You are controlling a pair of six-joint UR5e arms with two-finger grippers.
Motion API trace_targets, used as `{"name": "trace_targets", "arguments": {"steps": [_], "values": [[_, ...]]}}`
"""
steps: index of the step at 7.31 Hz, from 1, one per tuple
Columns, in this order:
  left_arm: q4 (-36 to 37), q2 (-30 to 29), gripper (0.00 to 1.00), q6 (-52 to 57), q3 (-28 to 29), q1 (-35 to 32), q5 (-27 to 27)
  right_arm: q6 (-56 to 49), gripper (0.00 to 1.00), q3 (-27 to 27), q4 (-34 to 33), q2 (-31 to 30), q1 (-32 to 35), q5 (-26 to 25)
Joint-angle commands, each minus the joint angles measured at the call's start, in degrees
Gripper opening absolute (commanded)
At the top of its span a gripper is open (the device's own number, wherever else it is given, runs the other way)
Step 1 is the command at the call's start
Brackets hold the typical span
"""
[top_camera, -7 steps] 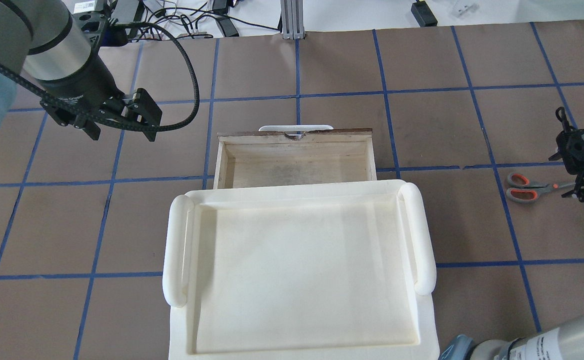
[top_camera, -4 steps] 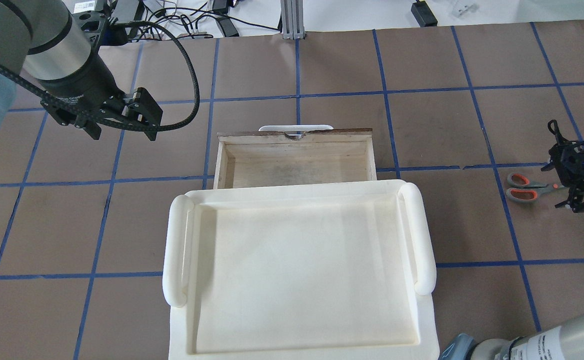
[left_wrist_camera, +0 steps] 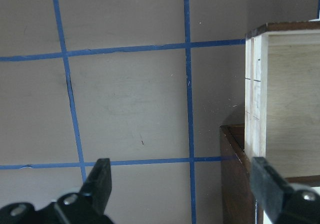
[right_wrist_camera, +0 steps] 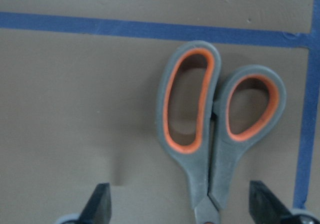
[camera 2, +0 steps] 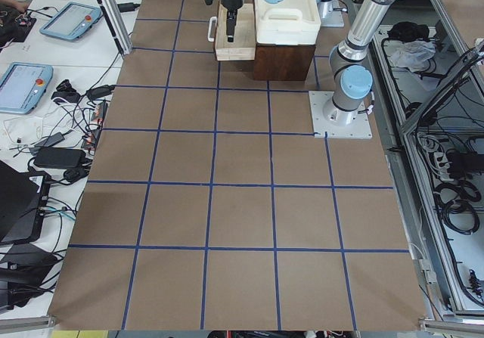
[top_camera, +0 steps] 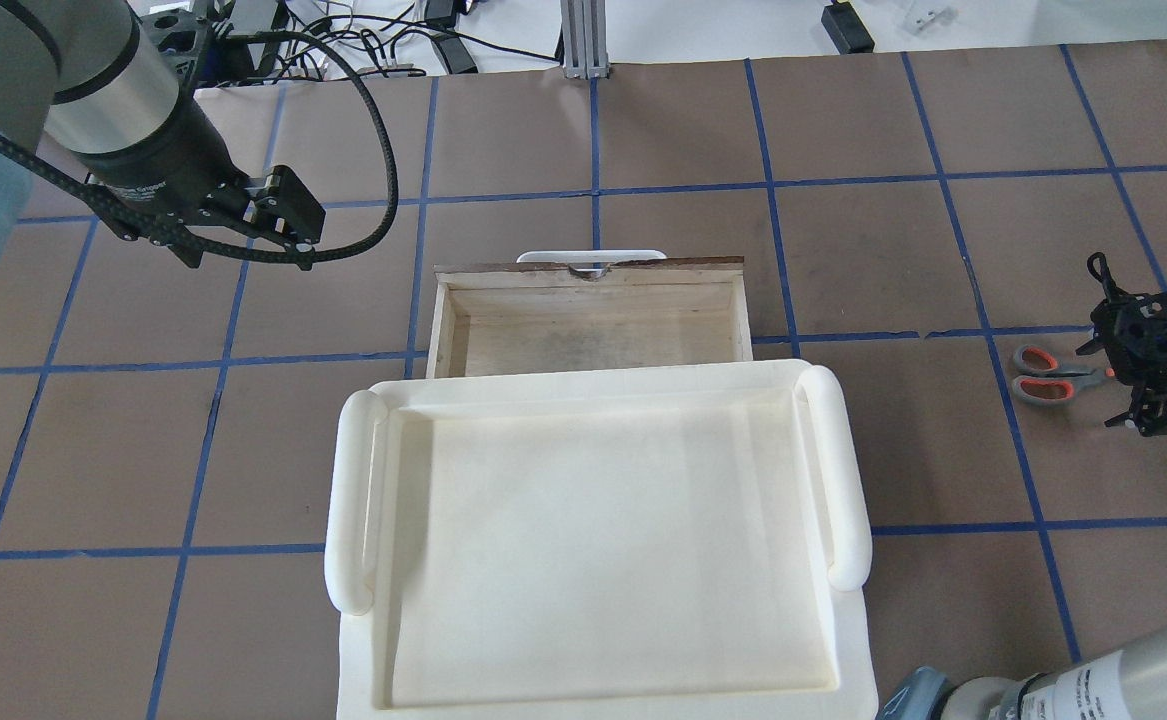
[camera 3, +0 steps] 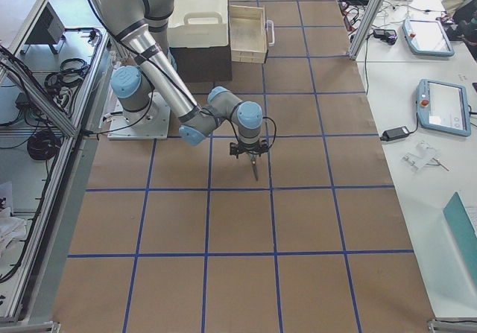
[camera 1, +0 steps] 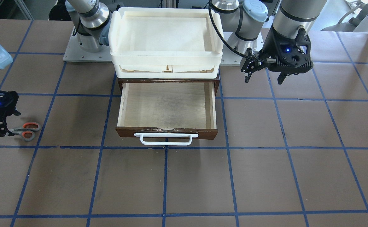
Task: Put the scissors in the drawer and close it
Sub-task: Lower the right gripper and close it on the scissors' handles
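Scissors [top_camera: 1048, 374] lie flat on the brown table [camera 1: 265, 176], well off to the robot's right of the drawer [camera 1: 168, 107] and apart from it. The right gripper [top_camera: 1135, 378] stands over the blade end with its jaws spread wide. The overhead view hides the blades under the gripper's black body. The right wrist view fills that gap: the grey handles with orange inner loops [right_wrist_camera: 215, 134] point away from the camera, the two halves are folded together, and the neck runs down between the two fingertips [right_wrist_camera: 100, 206] with bare table showing on either side, so nothing is clasped. The right-side view shows this arm bent low with the tool pointing straight down at the table. The drawer is pulled out and holds nothing. From overhead its rear is covered by the white tray [top_camera: 583, 385]. The front-facing view shows the whole pale floor, the white bar handle [camera 1: 166, 139] and the dark cabinet [camera 1: 168, 81] it slides from, under the stacked trays. The left gripper [camera 1: 263, 80] hangs in the air beside the cabinet on the robot's left, jaws parted and empty. Its wrist view shows only the taped grid and the drawer's side wall [left_wrist_camera: 290, 108] between its fingers [left_wrist_camera: 100, 184].
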Motion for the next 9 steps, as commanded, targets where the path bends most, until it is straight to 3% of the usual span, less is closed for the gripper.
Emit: {"name": "trace_targets", "arguments": {"steps": [1, 2, 5, 7, 9], "values": [[0.16, 0.03, 1.00, -0.47, 0.04, 0.42, -0.63, 0.02, 0.93, 0.02, -0.01, 0.67, 0.00, -1.52], [0.24, 0.12, 1.00, -0.03, 0.04, 1.04, -0.55, 0.11, 0.92, -0.06, -0.01, 0.58, 0.00, -1.53], [0.07, 0.12, 1.00, -0.82, -0.05, 0.96, -0.55, 0.20, 0.74, -0.06, -0.01, 0.76, 0.00, -1.53], [-0.02, 0.03, 1.00, -0.73, -0.05, 0.96, -0.55, 0.28, 0.72, -0.24, -0.01, 1.81, 0.00, -1.44], [-0.11, -0.06, 1.00, -0.64, -0.05, 0.87, -0.46, 0.20, 0.59, -0.33, -0.01, 1.72, 0.08, -1.53]]}}
